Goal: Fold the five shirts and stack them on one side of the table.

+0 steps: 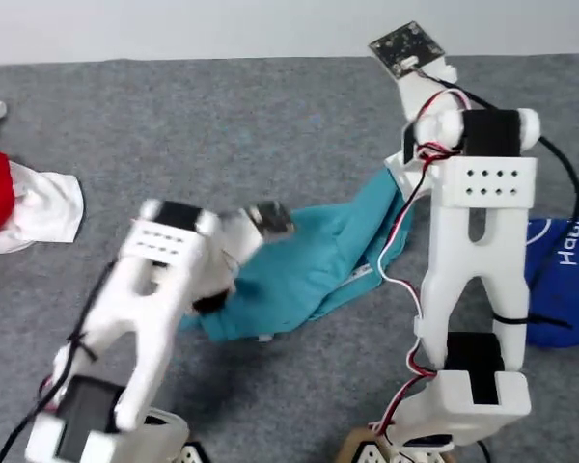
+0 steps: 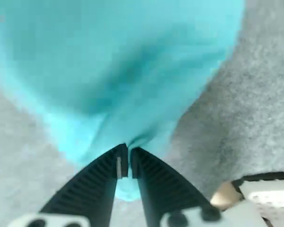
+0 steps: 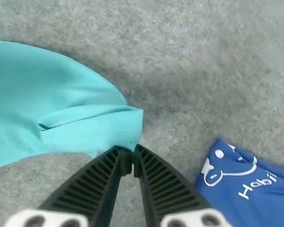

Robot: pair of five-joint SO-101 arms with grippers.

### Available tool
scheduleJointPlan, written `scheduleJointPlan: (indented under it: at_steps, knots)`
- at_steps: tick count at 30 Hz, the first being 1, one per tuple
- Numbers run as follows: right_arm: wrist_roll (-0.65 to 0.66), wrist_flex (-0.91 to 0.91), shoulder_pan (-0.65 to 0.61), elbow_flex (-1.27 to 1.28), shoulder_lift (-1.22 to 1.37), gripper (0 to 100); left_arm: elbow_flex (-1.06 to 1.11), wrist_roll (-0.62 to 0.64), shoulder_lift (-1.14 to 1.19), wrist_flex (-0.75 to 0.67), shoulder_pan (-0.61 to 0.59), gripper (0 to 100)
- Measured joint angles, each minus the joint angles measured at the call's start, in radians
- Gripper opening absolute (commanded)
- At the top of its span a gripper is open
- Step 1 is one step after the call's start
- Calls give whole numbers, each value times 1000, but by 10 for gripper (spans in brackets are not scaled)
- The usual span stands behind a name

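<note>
Overhead camera looks down; both wrist cameras closely face teal shirt [image 2: 123, 61].

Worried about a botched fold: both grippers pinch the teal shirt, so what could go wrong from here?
The right gripper holds the teal shirt only by its hem corner, so it may slip out. The left gripper pinches bunched cloth, so the fold may come out crooked. The blue shirt lies near the right gripper and could snag.

teal shirt [image 1: 309, 275] blocks the middle, blue shirt [image 1: 563, 289] the right edge.
</note>
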Motion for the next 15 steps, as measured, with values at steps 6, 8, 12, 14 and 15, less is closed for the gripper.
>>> scheduleJointPlan:
  at_steps: [6, 8, 12, 14, 15]
  knots:
    - [0, 0, 55, 0, -81, 9, -230, -3, -150, 91, -89, 2]
    - [0, 0, 61, 0, -126, 9, -269, -3, -181, 92, -117, 2]
    - [0, -25, 95, 0, -221, 9, -342, 0, -215, 94, -158, 3]
    - [0, -44, 117, 0, -269, 9, -390, 34, -216, 94, -176, 3]
    - [0, -54, 129, 0, -293, 9, -417, 57, -216, 94, -186, 3]
